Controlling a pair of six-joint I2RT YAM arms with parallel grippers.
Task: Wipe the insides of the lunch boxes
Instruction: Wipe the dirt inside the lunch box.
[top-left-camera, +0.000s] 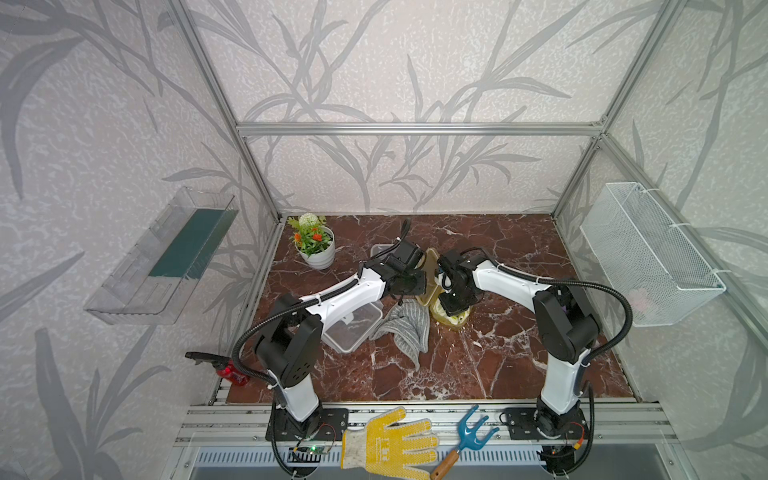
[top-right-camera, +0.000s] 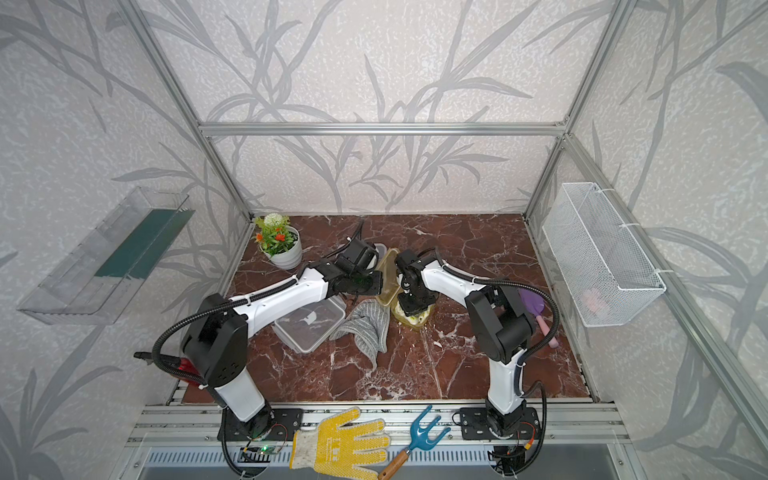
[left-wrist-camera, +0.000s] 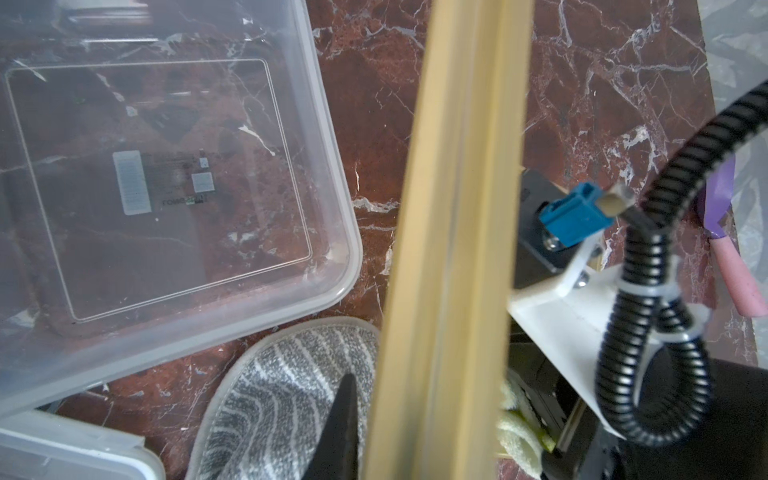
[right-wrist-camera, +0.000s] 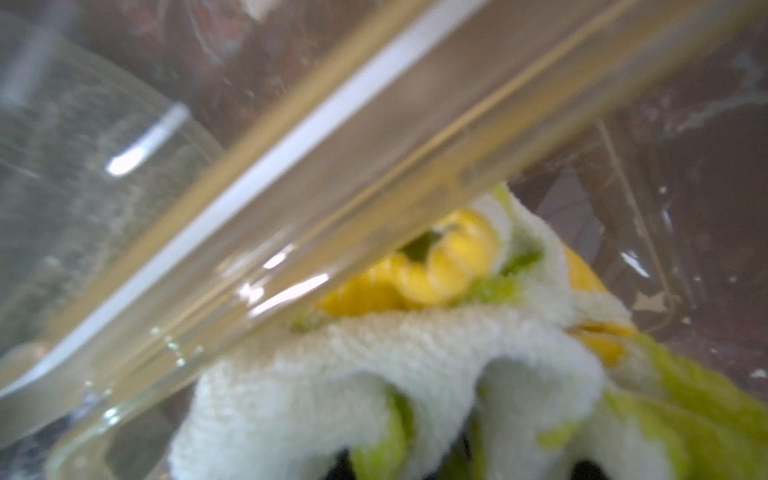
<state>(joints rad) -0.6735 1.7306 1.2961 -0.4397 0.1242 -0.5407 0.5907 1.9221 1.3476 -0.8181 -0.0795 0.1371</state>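
My right jaws are down inside the amber lunch box (top-left-camera: 437, 315), in the middle of the bench (top-left-camera: 478, 365). They are pinched shut on a yellow and white cloth (right-wrist-camera: 395, 374). My left jaws are clamped on the amber lid (left-wrist-camera: 453, 208), I think, and hold it up on its edge right next to the right arm (top-left-camera: 511, 286).

That is my big worry. The two arms are very close, so a wide wipe could bump the lid and knock it loose. The lid is thin and slick, so it could also twist and drop into the box. Nothing holds the box down, so a hard push may slide or tip it. The clear lunch box (top-left-camera: 353, 330) sits open by the left arm, beside a grey cloth (top-left-camera: 405, 328).
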